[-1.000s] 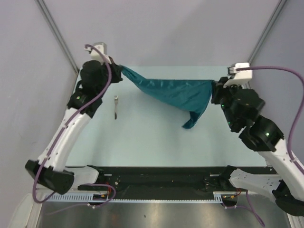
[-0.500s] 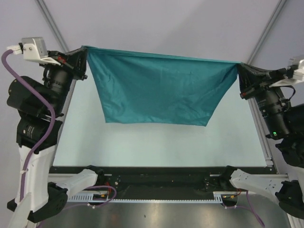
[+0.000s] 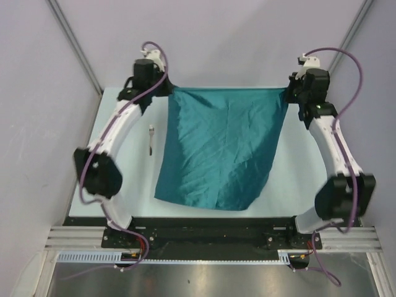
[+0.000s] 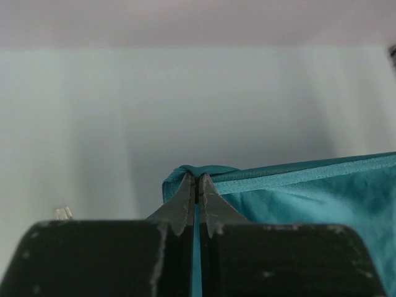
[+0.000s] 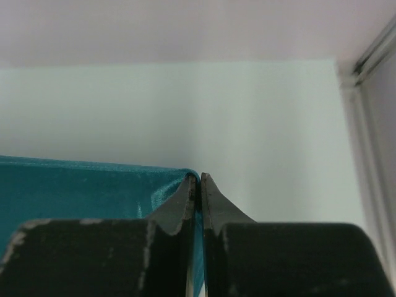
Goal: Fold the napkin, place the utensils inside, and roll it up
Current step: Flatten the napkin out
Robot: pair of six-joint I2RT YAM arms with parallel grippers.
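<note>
Teal napkin (image 3: 219, 151) spread over the table (image 3: 303, 173). Pinched tight at its 11 o'clock corner by the left gripper (image 3: 168, 91), at 1 o'clock by the right gripper (image 3: 288, 93). Silver fork (image 3: 151, 139) near at 9 o'clock, seemingly not touching.

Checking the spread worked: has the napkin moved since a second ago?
Yes. The napkin now stretches across the table, its near hem almost at the black base rail; a second ago it hung bunched by the far edge.
</note>
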